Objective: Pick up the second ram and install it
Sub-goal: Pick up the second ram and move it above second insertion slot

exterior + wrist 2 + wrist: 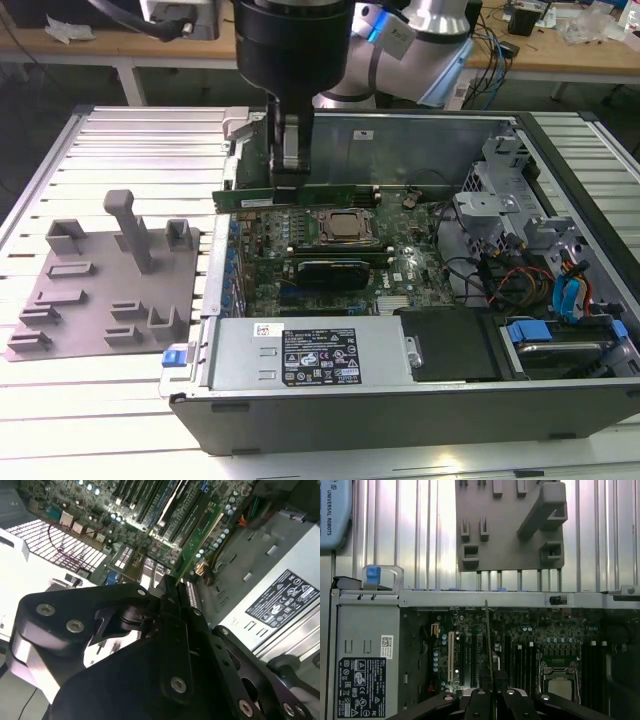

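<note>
The hand point(288, 172) was clenched on the second ram point(335, 196), pinching the green stick's upper edge off-centre. The longer part of the stick ran out level from the hand towards the exterior view's left. Directly below the hand lay the motherboard point(400, 265) inside the open computer case point(420, 140), with the processor socket point(345, 228) just beneath and in front of the held stick. In the first wrist view the stick showed edge-on, reaching out from the hand beside the black socket rails point(519, 657). Whether its lower edge touched a rail could not be told. Well apart from the hand, a grey fixture plate point(100, 290) lay on the slatted counter point(140, 150).
</note>
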`<state>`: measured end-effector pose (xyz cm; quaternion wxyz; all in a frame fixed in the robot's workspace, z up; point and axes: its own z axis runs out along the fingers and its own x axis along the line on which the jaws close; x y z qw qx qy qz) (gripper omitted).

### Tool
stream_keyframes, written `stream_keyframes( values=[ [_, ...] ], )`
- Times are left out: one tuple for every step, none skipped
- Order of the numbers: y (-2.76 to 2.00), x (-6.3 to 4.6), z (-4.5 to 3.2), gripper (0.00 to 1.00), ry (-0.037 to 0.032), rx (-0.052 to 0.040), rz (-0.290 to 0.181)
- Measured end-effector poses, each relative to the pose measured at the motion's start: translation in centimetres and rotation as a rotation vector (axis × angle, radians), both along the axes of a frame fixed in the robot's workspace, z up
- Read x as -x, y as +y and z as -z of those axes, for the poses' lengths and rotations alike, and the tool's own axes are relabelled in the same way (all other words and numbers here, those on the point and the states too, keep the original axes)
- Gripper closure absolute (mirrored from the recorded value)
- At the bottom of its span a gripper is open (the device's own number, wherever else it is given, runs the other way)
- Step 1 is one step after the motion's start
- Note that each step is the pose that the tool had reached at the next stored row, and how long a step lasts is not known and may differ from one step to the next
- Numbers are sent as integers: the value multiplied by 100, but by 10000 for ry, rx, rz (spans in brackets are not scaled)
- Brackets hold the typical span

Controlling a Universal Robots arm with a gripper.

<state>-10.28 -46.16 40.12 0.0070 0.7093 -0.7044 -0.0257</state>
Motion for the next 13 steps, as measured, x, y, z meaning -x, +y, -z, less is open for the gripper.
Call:
stream_keyframes(
  values=[
    [0, -19, 0, 89, 0, 0, 0],
    [0, -39, 0, 89, 0, 0, -1],
    [0, -61, 0, 89, 1, 0, 0],
    [0, -88, 0, 89, 1, 0, 1],
    [0, -109, 0, 89, 1, 1, 1],
    [1, -165, 0, 89, 3, 0, -1],
    [1, -196, 0, 89, 5, 0, -1],
    [3, -215, 0, 89, 7, 0, 0],
    [6, -246, 1, 89, 9, 0, 8],
    [9, -265, 2, 89, 11, 0, 22],
    [14, -289, 3, 89, 12, 0, 42],
    [21, -316, 4, 89, 13, 0, 51],
    [38, -348, 5, 89, 15, 0, 63]
  ],
)
